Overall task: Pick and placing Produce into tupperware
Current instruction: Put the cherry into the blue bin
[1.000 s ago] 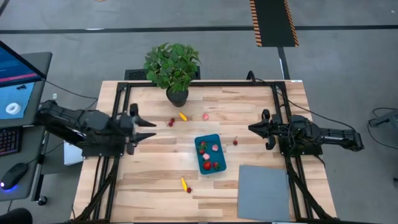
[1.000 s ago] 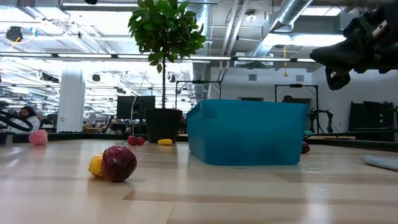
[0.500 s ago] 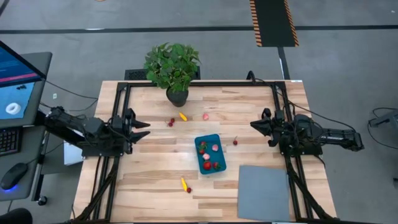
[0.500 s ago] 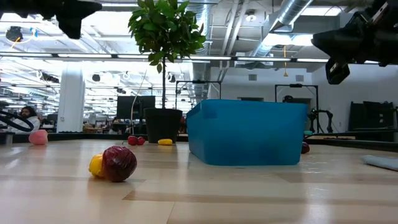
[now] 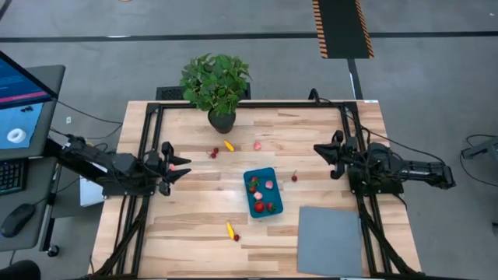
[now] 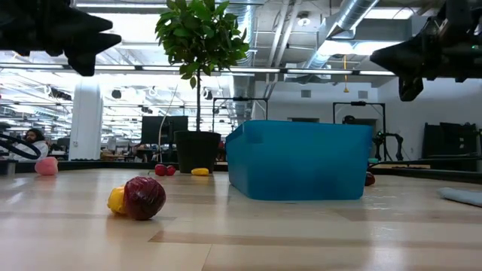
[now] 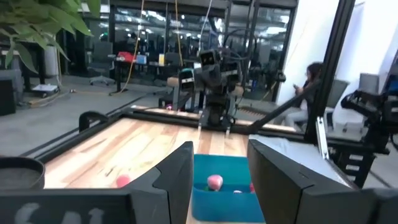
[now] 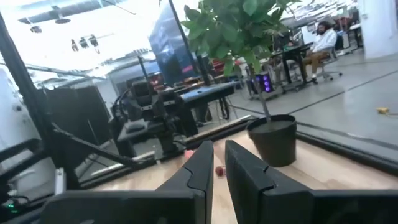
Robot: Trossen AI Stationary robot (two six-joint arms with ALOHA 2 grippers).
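Produce sat partly packed as both arms hung above the table's side edges, holding nothing. Seen from above, the tupperware (image 5: 262,193), a teal-blue tub just right of the wooden table's (image 5: 194,225) centre, held several red and pink pieces (image 5: 264,205). Loose pieces lay scattered around it: a red cherry (image 5: 294,178) just beside it at 2 o'clock, a pink piece (image 5: 257,145) at 12 o'clock, a yellow piece (image 5: 229,145) and a dark red piece (image 5: 214,153) at 10 to 11 o'clock, and a yellow and red pair (image 5: 233,231) touching each other at 7 o'clock. The left gripper (image 5: 181,167) hovered at 9 o'clock, well apart from the tub, its jaws partly open and empty. The right gripper (image 5: 317,151) hovered at 2 o'clock, its jaws narrow with only a thin gap, also empty. A potted plant (image 5: 217,85) stood at the table's far edge at 12 o'clock, and a grey mat (image 5: 330,241) lay at 4 o'clock.
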